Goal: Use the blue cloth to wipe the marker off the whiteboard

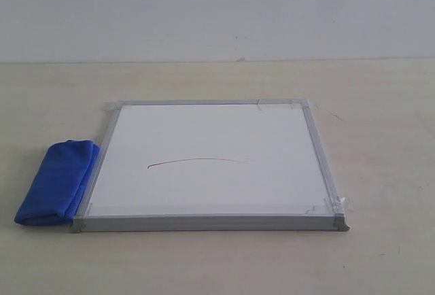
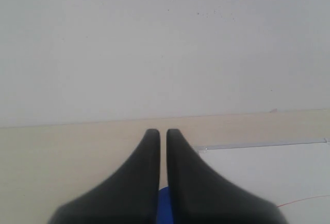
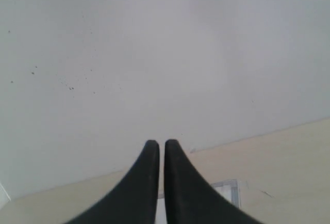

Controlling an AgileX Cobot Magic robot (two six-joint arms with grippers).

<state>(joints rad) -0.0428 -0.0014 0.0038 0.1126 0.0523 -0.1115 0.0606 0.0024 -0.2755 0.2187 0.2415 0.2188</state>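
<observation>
The whiteboard (image 1: 211, 166) lies flat on the table, grey-framed, with clear tape at its corners. A thin reddish marker line (image 1: 197, 161) arches across its middle, darker at the left end. The blue cloth (image 1: 56, 182) rests folded on the table, touching the board's left edge. Neither gripper shows in the exterior view. In the left wrist view my left gripper (image 2: 163, 132) is shut and empty; a bit of the blue cloth (image 2: 164, 208) peeks far behind its fingers, the whiteboard (image 2: 268, 172) beside them. My right gripper (image 3: 161, 144) is shut and empty, a corner of the whiteboard (image 3: 229, 188) beyond it.
A pale wooden table (image 1: 380, 105) carries everything, with a plain white wall (image 1: 217, 9) behind it. Bare tabletop surrounds the board to the right, front and back.
</observation>
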